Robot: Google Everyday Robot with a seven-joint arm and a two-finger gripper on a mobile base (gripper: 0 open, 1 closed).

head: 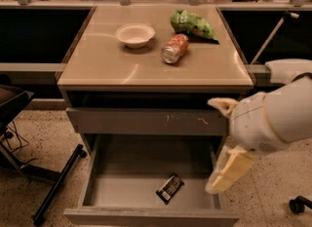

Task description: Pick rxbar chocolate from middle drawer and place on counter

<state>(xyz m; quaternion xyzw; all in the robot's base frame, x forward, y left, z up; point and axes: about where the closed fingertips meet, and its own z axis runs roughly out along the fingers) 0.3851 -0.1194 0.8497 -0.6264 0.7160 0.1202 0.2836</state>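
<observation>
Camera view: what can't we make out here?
- rxbar chocolate: wrapper print is too small to read.
- middle drawer: its right front corner is hidden behind the claw, which hangs over the drawer's right side. The front lip is partly cut by the bottom edge.
- dark slot under the counter: too dark to see inside.
- arm: cut off by the right edge.
</observation>
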